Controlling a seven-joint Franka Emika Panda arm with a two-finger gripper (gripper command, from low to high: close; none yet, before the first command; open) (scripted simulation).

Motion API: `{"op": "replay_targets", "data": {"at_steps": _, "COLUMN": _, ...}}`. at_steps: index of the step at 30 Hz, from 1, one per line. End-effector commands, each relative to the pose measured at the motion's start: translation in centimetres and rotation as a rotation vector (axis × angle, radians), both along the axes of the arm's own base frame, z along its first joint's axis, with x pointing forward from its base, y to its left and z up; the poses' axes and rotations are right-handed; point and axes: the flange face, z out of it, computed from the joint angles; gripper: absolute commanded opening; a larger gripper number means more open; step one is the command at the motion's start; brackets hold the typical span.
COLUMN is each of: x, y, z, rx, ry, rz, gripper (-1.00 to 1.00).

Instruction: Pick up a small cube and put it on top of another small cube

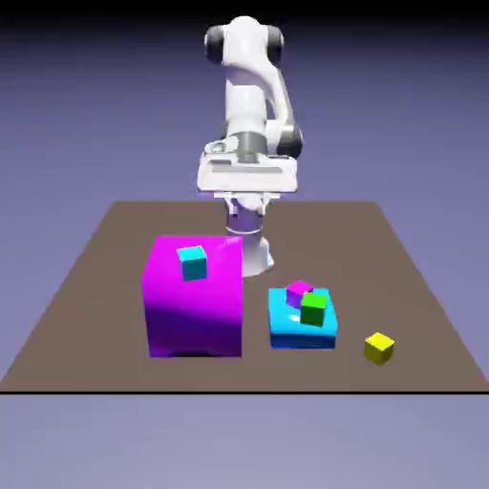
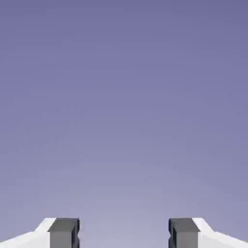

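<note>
Yellow cube (image 1: 379,348), one of its kind, sits alone on the brown table (image 1: 95,287) at the lower right of the exterior frame, apart from everything else and untouched. Four small cubes show in all: that yellow one, one cyan cube (image 1: 192,263), one green cube (image 1: 313,308) and one magenta cube (image 1: 298,289). Two larger blocks carry three of them. The big magenta block (image 1: 191,306), left of centre, bears the cyan cube on its top face. The flat blue block (image 1: 301,329), just right of it, bears the green cube and the small magenta cube, which stand touching, the green one nearer the frame's bottom.

My arm (image 1: 250,95) rises at the upper middle of the frame, folded high above the table, with my hand (image 1: 248,175) well above every block. In the hand view my jaws stand apart with nothing between them: two grey fingertips (image 2: 63,233) at the bottom edge, one left of centre and one right, against plain blue-violet backdrop that fills the rest of the frame.
</note>
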Motion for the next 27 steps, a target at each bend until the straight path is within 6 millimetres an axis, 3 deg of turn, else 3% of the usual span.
{"op": "replay_targets", "data": {"at_steps": 1, "x": 0.6, "y": 0.6, "z": -0.4, "rx": -0.047, "ry": 0.027, "rz": 0.049, "gripper": 0.0}}
{"op": "replay_targets", "data": {"at_steps": 14, "x": 6.3, "y": 9.0, "z": -7.4, "rx": -0.55, "ry": 0.353, "rz": 0.762, "gripper": 0.0}}
{"op": "replay_targets", "data": {"at_steps": 27, "x": 8.8, "y": 17.6, "z": -15.4, "rx": -0.847, "ry": 0.572, "rz": 1.579, "gripper": 0.0}}
